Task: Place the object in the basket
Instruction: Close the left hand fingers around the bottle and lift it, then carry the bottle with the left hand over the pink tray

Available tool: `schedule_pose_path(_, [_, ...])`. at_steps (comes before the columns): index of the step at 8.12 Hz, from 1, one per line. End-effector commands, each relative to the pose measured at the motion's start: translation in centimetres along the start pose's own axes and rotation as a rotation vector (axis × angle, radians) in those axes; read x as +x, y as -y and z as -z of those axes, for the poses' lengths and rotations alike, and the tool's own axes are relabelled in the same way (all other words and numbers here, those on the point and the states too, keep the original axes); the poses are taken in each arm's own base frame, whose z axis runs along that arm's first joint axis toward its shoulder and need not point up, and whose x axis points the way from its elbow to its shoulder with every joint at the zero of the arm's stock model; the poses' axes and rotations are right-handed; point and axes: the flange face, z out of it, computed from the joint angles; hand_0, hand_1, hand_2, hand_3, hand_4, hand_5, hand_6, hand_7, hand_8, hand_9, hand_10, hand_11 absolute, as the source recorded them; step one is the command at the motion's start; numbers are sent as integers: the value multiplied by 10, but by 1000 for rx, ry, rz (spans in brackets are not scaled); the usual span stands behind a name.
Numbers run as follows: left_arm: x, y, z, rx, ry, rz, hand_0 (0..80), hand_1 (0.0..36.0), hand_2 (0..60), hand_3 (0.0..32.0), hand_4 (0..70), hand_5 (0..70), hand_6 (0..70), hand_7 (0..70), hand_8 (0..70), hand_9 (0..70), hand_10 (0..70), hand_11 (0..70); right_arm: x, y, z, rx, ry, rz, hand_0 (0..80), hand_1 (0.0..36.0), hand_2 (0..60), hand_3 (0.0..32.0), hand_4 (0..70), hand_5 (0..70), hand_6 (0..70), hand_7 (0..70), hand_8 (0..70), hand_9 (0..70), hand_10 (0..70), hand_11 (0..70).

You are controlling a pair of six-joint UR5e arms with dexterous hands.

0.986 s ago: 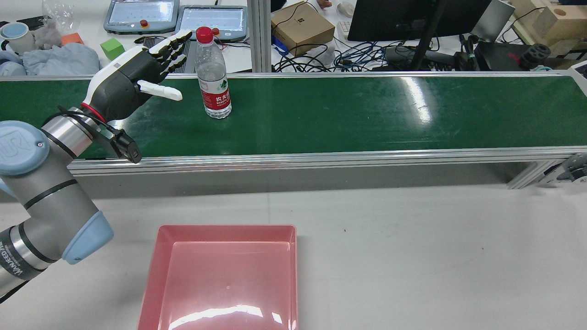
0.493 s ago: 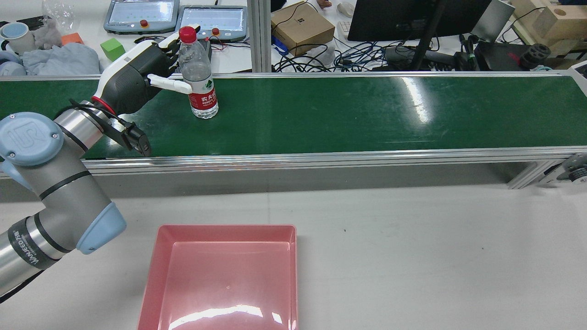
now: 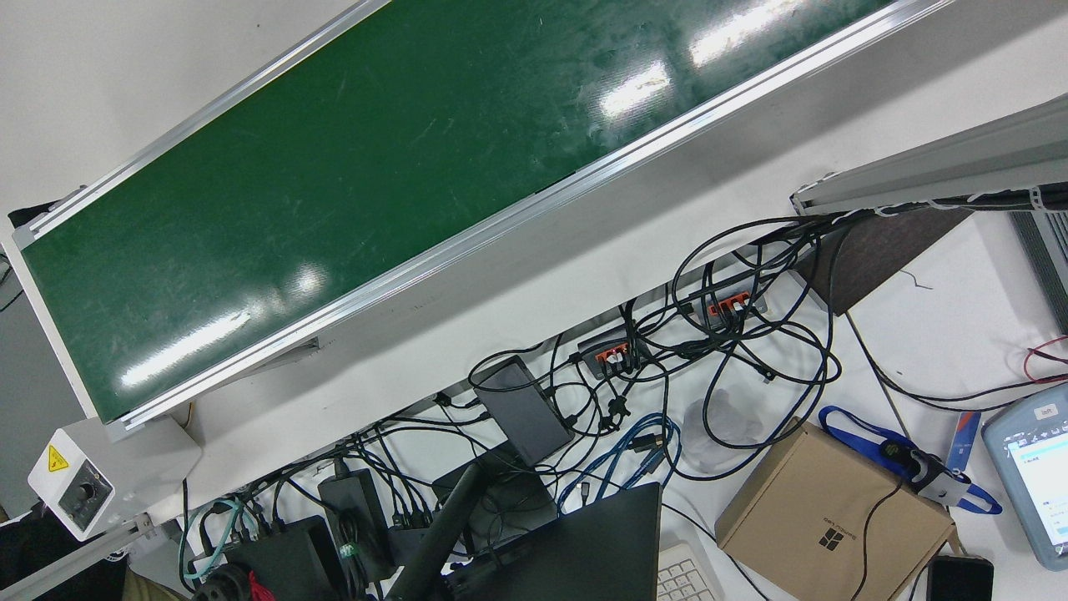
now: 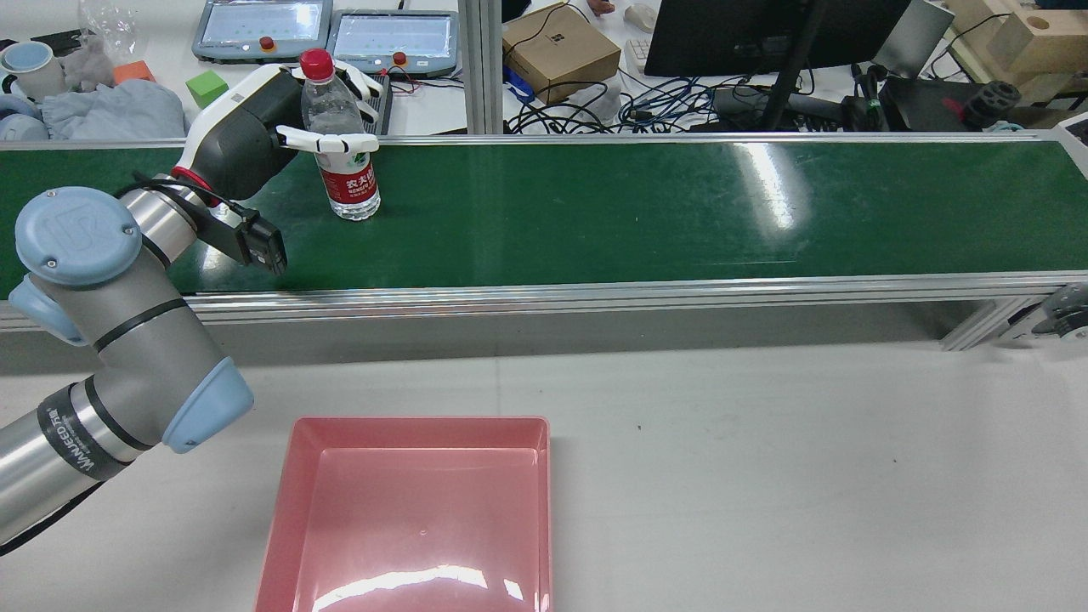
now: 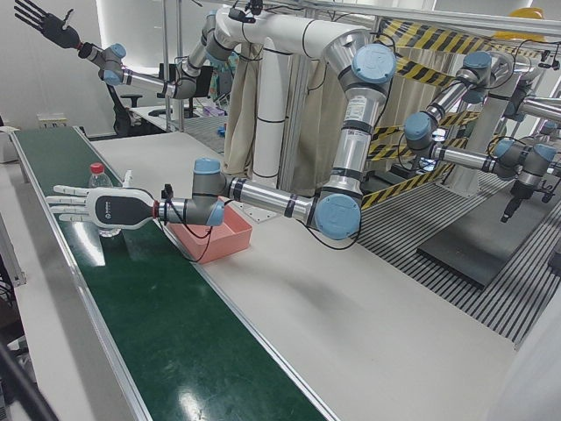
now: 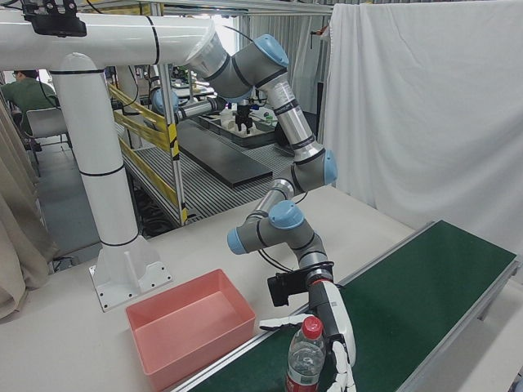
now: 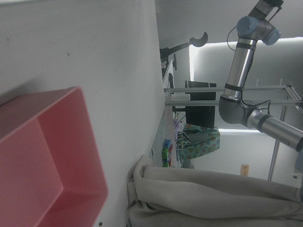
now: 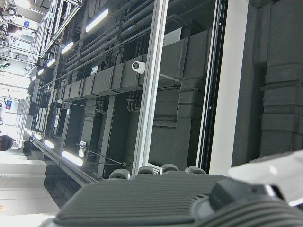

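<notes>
The bottle (image 4: pixel 342 144) stands upright, cap up, the left hand's (image 4: pixel 255 136) spread fingers flanking it.

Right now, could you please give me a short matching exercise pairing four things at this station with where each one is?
Things:
1. bottle
2. basket
3. left hand
4. cardboard box

Places:
A. on the white table, empty
B. on the cluttered desk beyond the belt
C. upright on the green belt
D. around the bottle, fingers on both sides of it

Pairs: 1-C, 2-A, 3-D, 4-B
</notes>
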Motion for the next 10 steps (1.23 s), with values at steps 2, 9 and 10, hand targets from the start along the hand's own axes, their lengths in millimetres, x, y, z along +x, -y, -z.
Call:
schedule_pose_path(2, [61, -46, 23, 62, -80, -23, 664, 245, 600, 0, 700, 700, 700, 700, 700, 700, 700, 700, 0, 0, 0, 0, 0, 0, 0, 0, 0, 0, 0, 0, 0, 0, 0, 0, 0, 0])
schedule_pose_path(9, [-4, -168, 91, -156, 39, 127, 617, 181, 412, 0, 626, 700, 700, 700, 700, 700, 700, 700, -1, 0, 0, 0, 1, 1, 0, 0, 0, 0, 0, 0, 0, 0, 0, 0, 0, 0])
schedule_pose_path(10, [-8, -157, 114, -148, 60, 128, 639, 187, 359, 0, 584, 700, 700, 700, 700, 700, 700, 700, 0, 0, 0, 0, 0, 0, 0, 0, 0, 0, 0, 0, 0, 0, 0, 0, 0, 0])
